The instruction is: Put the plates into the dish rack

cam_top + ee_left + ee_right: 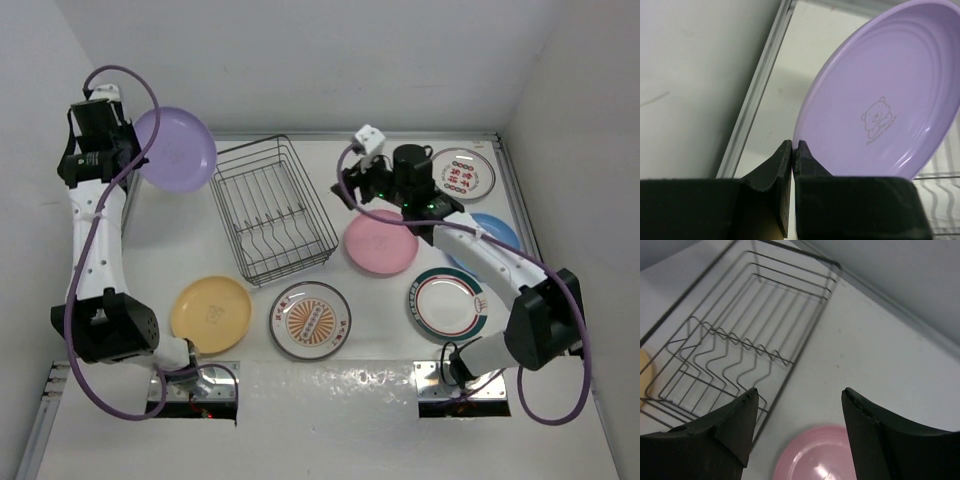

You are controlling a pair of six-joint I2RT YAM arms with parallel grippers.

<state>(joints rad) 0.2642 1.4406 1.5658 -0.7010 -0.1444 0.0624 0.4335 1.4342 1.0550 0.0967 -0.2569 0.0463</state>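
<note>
— Plates, where do they lie at this moment?
— The purple plate (175, 147) is at the far left corner, just beside the dish rack (272, 210), and it is tilted. The left gripper (794, 150) pinches its rim, the two fingers pressed tight on the edge.
— And the other ones?
— They lie flat on the table (180, 240). The yellow plate (211, 314) and the orange-centred plate (310, 320) are on the near side of the rack, side by side. The pink plate (381, 241) is just right of the rack. The blue plate (495, 235) is partly hidden by the right arm.
— What about the right claw?
— The right gripper (799, 391) hangs with its fingers spread wide, above the table between the rack and the pink plate, and it grips nothing.
</note>
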